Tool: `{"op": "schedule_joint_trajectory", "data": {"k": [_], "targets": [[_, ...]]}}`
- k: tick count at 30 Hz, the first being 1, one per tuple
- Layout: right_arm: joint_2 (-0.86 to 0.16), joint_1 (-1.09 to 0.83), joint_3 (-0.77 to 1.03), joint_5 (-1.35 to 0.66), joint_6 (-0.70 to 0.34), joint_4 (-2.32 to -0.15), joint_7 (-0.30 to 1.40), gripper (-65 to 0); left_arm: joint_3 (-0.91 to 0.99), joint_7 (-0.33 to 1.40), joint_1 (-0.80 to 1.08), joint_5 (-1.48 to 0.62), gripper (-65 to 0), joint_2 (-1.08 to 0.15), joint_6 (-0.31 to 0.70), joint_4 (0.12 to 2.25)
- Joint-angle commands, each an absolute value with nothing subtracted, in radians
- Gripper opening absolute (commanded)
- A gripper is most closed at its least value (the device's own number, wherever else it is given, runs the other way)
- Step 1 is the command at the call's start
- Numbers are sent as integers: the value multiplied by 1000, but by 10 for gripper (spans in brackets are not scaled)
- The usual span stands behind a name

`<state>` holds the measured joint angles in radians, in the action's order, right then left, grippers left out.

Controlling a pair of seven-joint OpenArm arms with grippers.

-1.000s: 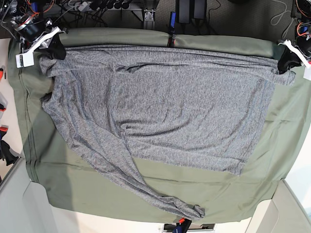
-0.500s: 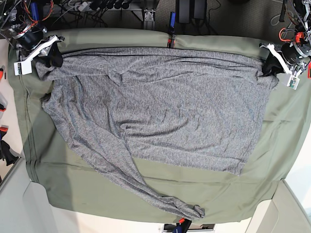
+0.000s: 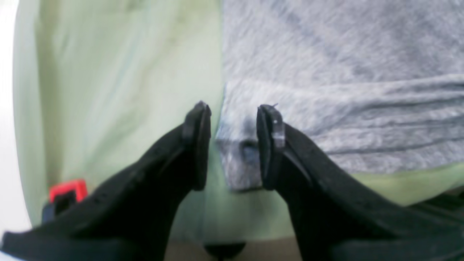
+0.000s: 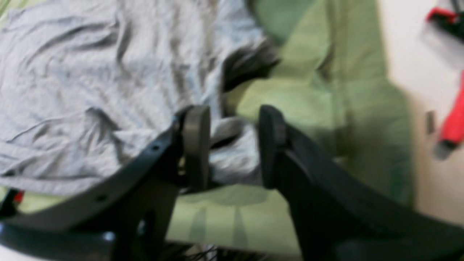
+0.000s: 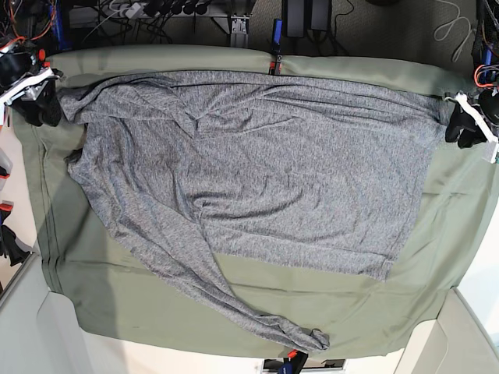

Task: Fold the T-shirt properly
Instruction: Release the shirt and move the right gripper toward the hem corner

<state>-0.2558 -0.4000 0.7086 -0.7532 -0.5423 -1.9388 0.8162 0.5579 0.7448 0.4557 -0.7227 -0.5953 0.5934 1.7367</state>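
The heather-grey T-shirt [image 5: 257, 171] lies spread flat across the olive-green table cloth [image 5: 351, 304], with one long sleeve [image 5: 234, 300] trailing toward the near edge. At the shirt's far right corner my left gripper [image 5: 461, 126] stands open. In the left wrist view the corner of the T-shirt [image 3: 239, 159] lies loose on the cloth below the parted left gripper [image 3: 232, 112]. My right gripper [image 5: 40, 105] sits open at the far left corner. From the right wrist camera, rumpled T-shirt fabric [image 4: 90, 72] shows behind the open right gripper [image 4: 232, 116].
Cables and gear [image 5: 156, 12] crowd the space behind the table's far edge, where a clamp [image 5: 275, 58] pins the cloth. A red clamp [image 3: 67, 190] sits at the cloth's side edge. Pale bare tabletop [image 5: 31, 335] shows at the near corners.
Both grippers have opened and let go of the shirt's far corners, then drawn outward toward the table's sides. The far edge of the shirt has settled flat.
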Motion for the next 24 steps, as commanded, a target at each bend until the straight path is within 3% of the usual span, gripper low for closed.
{"op": "schedule_joint_trajectory", "data": {"k": [1, 9, 13, 18, 24], "targets": [[-271, -368, 711, -759, -545, -1948, 780, -420, 559, 726, 436, -736, -404, -613, 601, 1747], [-302, -123, 641, -654, -519, -1761, 751, -418, 411, 726, 305, -673, -404, -633, 562, 1702], [-336, -12, 568, -589, -519, -1605, 714, -418, 311, 724, 194, -627, -404, -638, 560, 1592], [-344, 114, 485, -529, -520, -1402, 696, -343, 238, 718, 23, -620, -404, -638, 561, 1438], [-343, 154, 399, -521, -520, -1279, 696, -343, 147, 636, -181, -570, -383, -637, 560, 1232]]}}
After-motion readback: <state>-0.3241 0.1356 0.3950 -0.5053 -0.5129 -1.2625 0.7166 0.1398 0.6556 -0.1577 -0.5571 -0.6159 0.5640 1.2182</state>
